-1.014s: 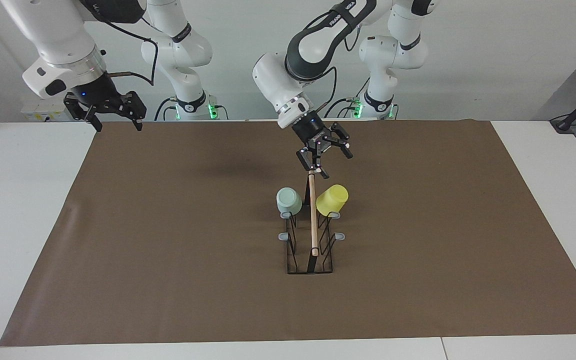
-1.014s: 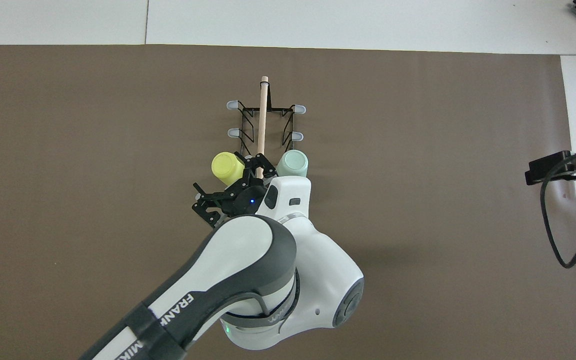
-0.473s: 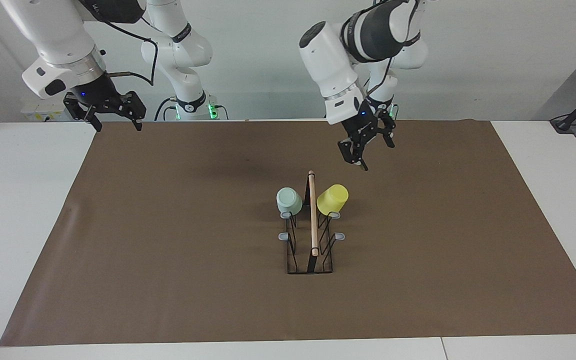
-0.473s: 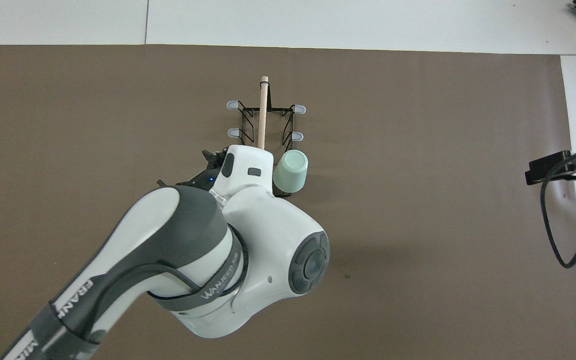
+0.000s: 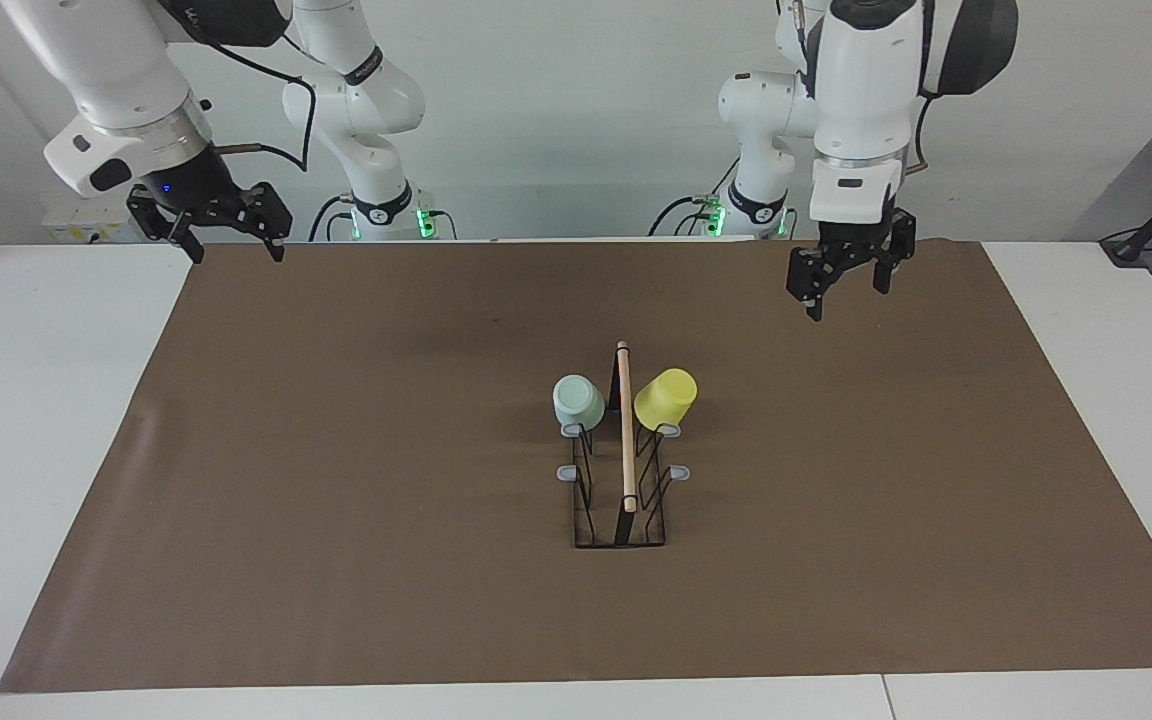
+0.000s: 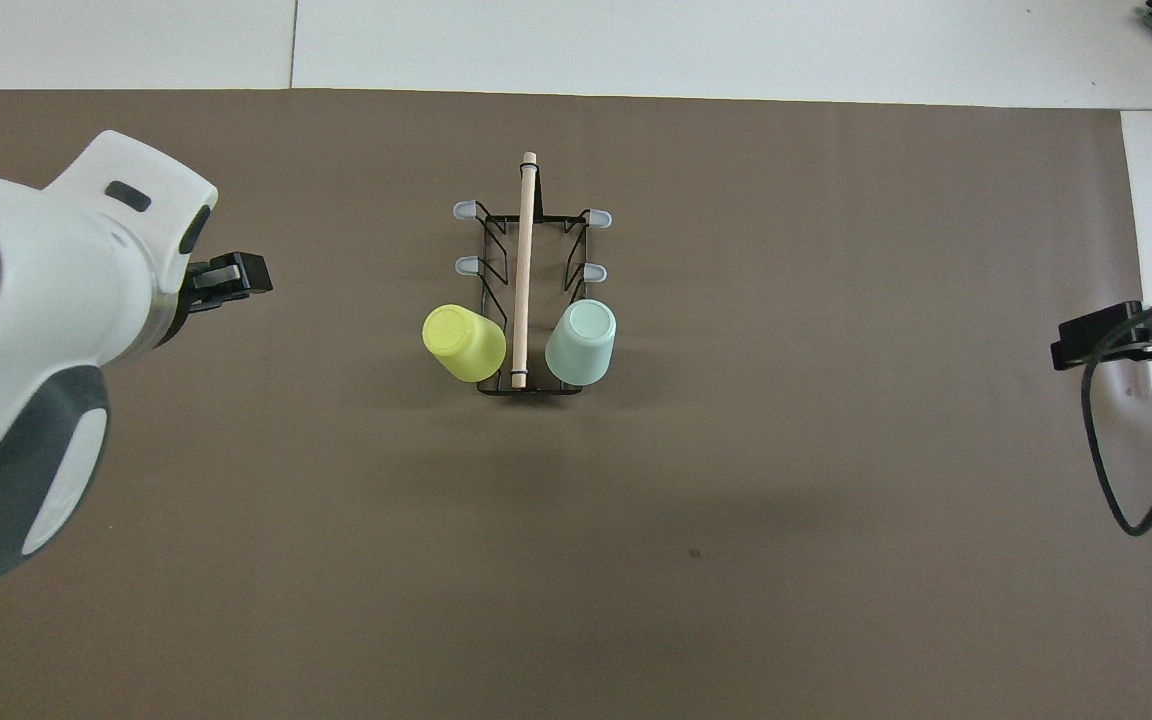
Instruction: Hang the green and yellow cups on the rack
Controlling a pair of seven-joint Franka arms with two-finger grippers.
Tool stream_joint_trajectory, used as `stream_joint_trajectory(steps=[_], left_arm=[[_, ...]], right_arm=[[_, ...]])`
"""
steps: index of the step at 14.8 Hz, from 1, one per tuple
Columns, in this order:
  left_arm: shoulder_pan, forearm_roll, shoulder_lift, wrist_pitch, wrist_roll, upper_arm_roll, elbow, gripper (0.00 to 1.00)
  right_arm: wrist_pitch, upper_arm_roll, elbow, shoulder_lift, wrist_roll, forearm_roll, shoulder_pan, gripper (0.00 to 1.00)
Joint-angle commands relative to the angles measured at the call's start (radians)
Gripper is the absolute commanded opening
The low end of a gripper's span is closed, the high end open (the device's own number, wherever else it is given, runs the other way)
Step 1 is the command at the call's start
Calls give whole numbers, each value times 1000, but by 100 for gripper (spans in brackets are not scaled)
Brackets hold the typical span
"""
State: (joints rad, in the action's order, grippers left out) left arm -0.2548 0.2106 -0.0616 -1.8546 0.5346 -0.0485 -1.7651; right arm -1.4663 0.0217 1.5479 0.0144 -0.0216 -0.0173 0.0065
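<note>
The black wire rack (image 5: 625,430) with its wooden rod stands in the middle of the brown mat. The pale green cup (image 5: 578,402) and the yellow cup (image 5: 665,397) hang mouth-down and tilted on the two prongs nearest the robots, one on each side of the rod. The rack (image 6: 523,270), green cup (image 6: 581,342) and yellow cup (image 6: 463,343) also show in the overhead view. My left gripper (image 5: 846,295) is open and empty, raised over the mat toward the left arm's end. My right gripper (image 5: 238,255) is open and empty, waiting over the mat's corner at the right arm's end.
The brown mat (image 5: 336,500) covers most of the white table (image 5: 36,400). Four grey-tipped prongs of the rack, farther from the robots than the cups, carry nothing. A black cable (image 6: 1126,480) hangs from the right arm at its end of the table.
My left gripper has drawn away from the rack's rod, up and toward the left arm's end of the table. The cups, the rack and the right arm have not moved.
</note>
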Motion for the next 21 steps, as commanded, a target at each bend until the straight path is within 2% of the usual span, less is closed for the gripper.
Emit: stream_joint_trajectory(steps=[1, 3, 5, 10, 12, 14, 21], left_arm=[[-8, -142, -10, -31, -189, 73, -11, 100], [-1, -256, -7, -11, -347, 148, 12, 100], [55, -298, 0, 11, -395, 148, 28, 100], [127, -251, 49, 152, -504, 116, 162, 100], [185, -244, 48, 163, -508, 61, 164, 100], [248, -244, 37, 175, -516, -11, 164, 100], [244, -211, 22, 236, -522, -27, 147, 100]], right_arm=[[14, -6, -8, -2, 11, -1, -8, 100], [14, -6, -8, -2, 11, -1, -8, 100], [14, -6, -8, -2, 11, -1, -8, 100], [1, -6, -8, -2, 11, -1, -7, 100], [-26, -6, -6, -4, 11, -1, -7, 100], [-106, -6, -5, -7, 11, 0, 1, 100], [-128, -5, 8, -7, 19, 16, -8, 100]])
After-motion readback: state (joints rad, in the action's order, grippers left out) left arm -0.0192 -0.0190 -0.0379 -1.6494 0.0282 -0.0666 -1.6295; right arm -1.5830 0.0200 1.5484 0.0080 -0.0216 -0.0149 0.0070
